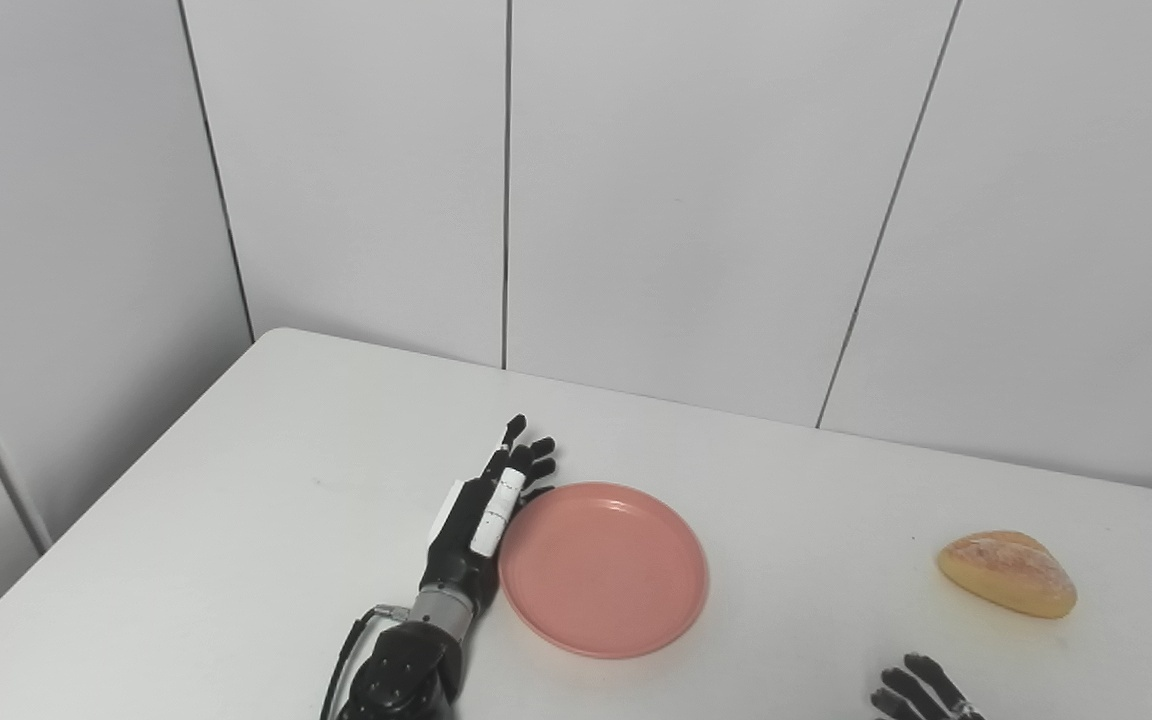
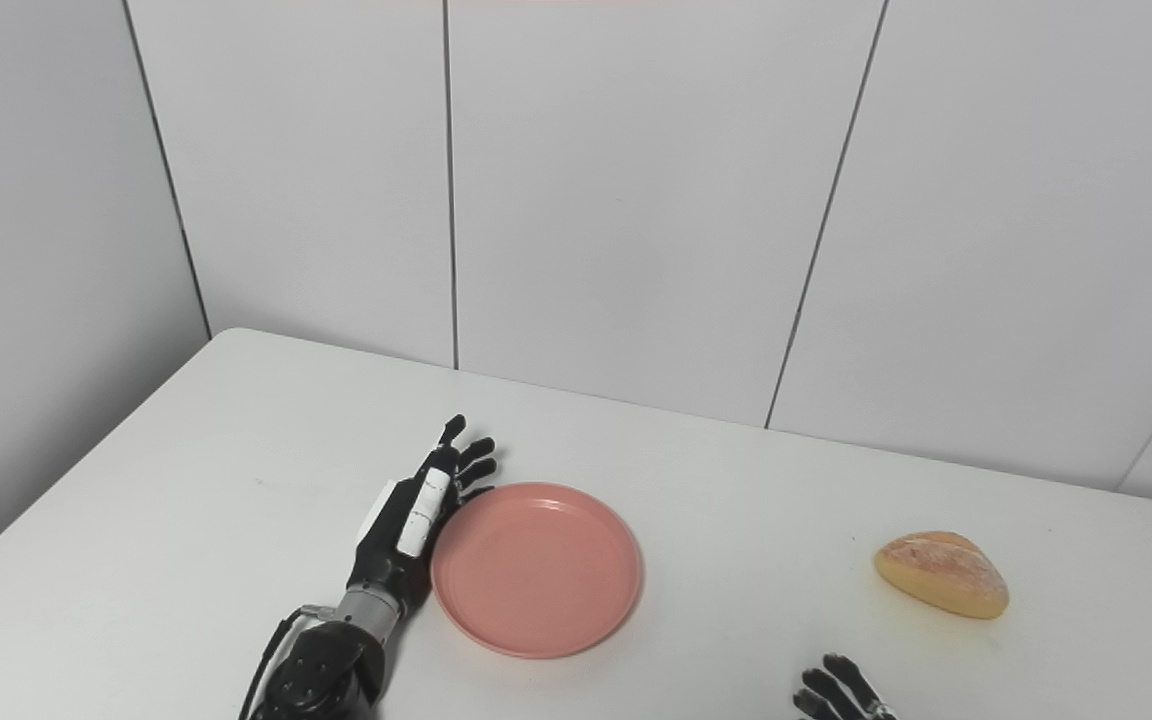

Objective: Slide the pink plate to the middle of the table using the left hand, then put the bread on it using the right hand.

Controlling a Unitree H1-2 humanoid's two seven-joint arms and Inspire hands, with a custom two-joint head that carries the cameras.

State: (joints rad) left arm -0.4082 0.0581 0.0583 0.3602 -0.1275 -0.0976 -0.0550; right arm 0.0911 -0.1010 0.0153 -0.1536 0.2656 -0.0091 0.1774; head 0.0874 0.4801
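With my left hand (image 1: 481, 520) flat and empty against the pink plate's (image 1: 604, 570) left rim, the push runs rightward.
Right eye view: bread (image 2: 941, 573) lies beyond and slightly right of my right hand (image 2: 841, 692), whose spread fingertips alone show; nothing held, rest cut off.

- pink plate (image 1: 604, 570): smooth plastic look, slight sheen
- bread (image 1: 1007, 573): matt, rough crust
- table (image 1: 236, 500): smooth white, matt
- left hand (image 1: 484, 520): black/white plastic, metal-looking wrist
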